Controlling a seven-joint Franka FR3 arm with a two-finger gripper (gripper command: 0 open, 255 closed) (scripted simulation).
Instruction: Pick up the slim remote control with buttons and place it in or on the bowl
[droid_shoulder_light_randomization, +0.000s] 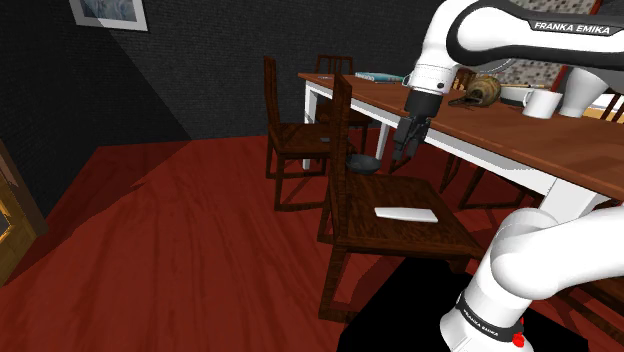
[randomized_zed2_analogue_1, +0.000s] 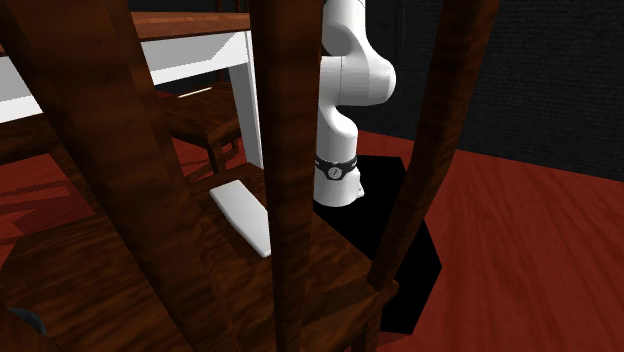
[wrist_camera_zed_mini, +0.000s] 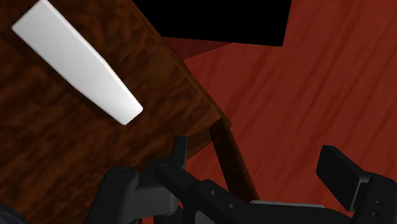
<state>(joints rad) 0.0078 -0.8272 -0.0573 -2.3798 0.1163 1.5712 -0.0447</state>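
Note:
The slim remote (droid_shoulder_light_randomization: 406, 213) is drawn plain white and lies flat on the dark wooden seat of the nearest chair (droid_shoulder_light_randomization: 440, 238). A dark bowl (droid_shoulder_light_randomization: 362, 162) rests at the far end of that seat, near the backrest. My black gripper (droid_shoulder_light_randomization: 400, 155) hangs above the seat, higher than the remote and just to the right of the bowl in the shoulder view. In the wrist view the remote (wrist_camera_zed_mini: 76, 60) lies well ahead of the gripper (wrist_camera_zed_mini: 261, 168) and off to one side. Its fingers (wrist_camera_zed_mini: 340, 175) stand apart and open, with only the seat's edge and red floor between them. The second exterior view catches the remote (randomized_zed2_analogue_1: 242, 217) between chair slats.
A white-framed wooden table (droid_shoulder_light_randomization: 520, 165) runs close behind the gripper, carrying a white mug (droid_shoulder_light_randomization: 541, 103) and other items. More chairs (droid_shoulder_light_randomization: 300, 130) stand at its far side. Thick chair slats (randomized_zed2_analogue_1: 285, 170) block much of the second exterior view. Red wooden floor (droid_shoulder_light_randomization: 180, 230) spreads to the shoulder view's left.

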